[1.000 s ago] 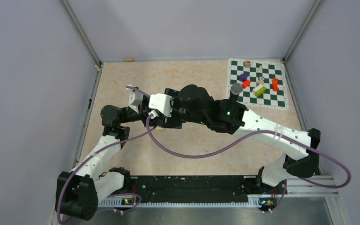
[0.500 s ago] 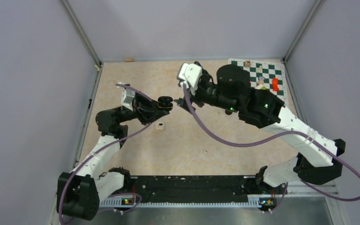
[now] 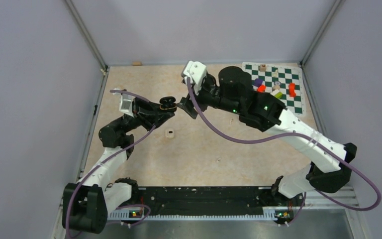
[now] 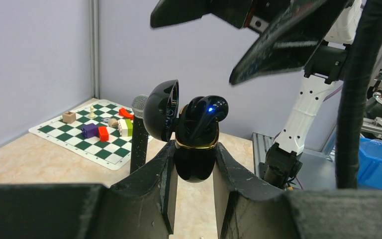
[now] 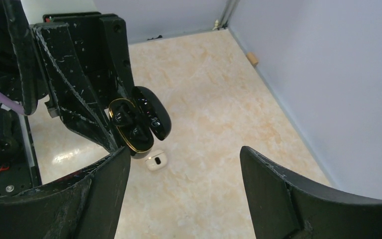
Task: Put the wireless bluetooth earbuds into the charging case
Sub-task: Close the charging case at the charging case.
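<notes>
Slippage is the main risk: the left gripper (image 3: 165, 108) pinches the black charging case (image 4: 194, 158) only by its lower body and holds it in the air above the table (image 5: 204, 99), so an off-centre push could twist it or knock it loose. The hinged lid (image 4: 160, 117) stands open and could be bumped shut onto a black earbud (image 4: 206, 112), which sits in its well with a blue light on and its top above the rim. The left arm reaches forward with the case upright. The right gripper (image 5: 184, 154), jaws spread wide and empty, hovers just beside the case. A small white item (image 5: 155, 162) lies on the table beneath.
</notes>
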